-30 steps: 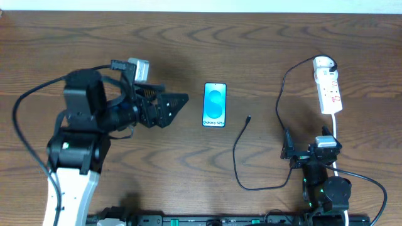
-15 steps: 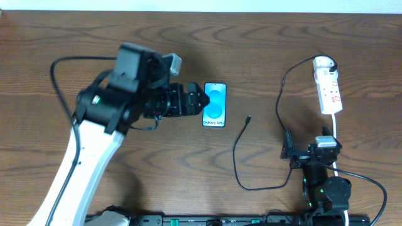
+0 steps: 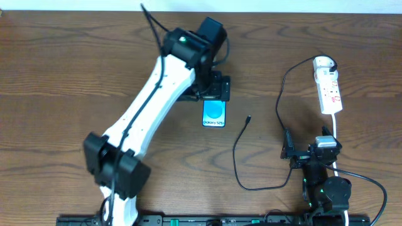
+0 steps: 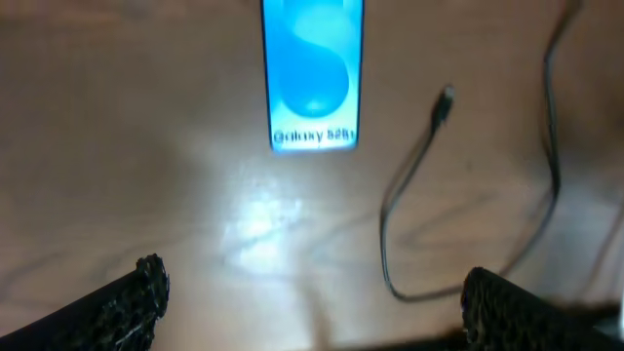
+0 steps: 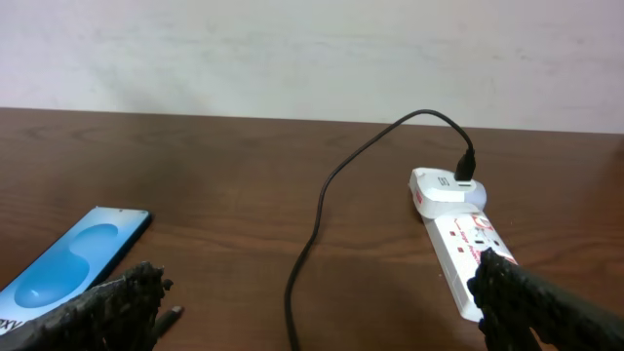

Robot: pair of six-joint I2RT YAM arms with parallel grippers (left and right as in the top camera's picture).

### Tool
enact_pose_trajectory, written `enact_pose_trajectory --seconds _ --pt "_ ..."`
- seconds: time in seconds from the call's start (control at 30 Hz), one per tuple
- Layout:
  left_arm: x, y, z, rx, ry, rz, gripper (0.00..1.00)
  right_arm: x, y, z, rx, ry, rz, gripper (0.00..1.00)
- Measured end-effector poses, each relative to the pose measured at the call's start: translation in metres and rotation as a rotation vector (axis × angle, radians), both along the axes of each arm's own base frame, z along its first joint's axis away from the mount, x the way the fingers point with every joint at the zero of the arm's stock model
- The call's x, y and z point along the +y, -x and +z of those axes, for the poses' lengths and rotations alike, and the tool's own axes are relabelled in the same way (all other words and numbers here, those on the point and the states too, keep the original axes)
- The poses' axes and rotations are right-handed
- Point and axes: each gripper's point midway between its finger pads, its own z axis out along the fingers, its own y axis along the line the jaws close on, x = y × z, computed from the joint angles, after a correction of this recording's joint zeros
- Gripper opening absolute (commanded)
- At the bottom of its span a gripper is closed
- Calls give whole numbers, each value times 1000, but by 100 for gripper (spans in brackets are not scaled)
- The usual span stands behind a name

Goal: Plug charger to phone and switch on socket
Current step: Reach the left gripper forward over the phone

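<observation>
The left tool (image 4: 320, 304) is spread wide and holds nothing. In its wrist view bare table (image 4: 146, 175) shows between the two fingertips (image 4: 132, 297), and the phone (image 4: 314, 78) lies beyond them. From overhead, the left tool (image 3: 217, 88) hangs over the phone's (image 3: 214, 115) far end and hides that part. It does not touch the phone.

The right tool (image 5: 322, 312) is also spread and empty, at the near table edge, well apart from the phone.

The phone lies flat, screen up, bright blue, with dark writing at its near end that reads "Galaxy S25".

The charger's (image 3: 237, 150) small black plug tip (image 3: 249, 118) lies on the table just right of the phone, not touching it. Its white adapter (image 5: 441, 187) sits in the far end of the socket (image 5: 468, 249), a white power strip with red markings too small to read.
</observation>
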Motion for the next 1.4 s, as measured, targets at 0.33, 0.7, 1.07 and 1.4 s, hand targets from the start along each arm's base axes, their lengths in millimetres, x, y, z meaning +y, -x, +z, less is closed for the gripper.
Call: enact_pose_trajectory --seconds 0.33,0.7,1.07,1.4 --pt "-28 -46 -23 -106 63 22 98 0 0 0 0 0 0 99" --pt "-31 -34 -123 119 -74 53 98 0 0 0 0 0 0 99" --pt "-37 -55 -145 46 -97 52 98 0 0 0 0 0 0 99" --pt "-31 -58 -161 41 -151 52 98 0 0 0 0 0 0 99"
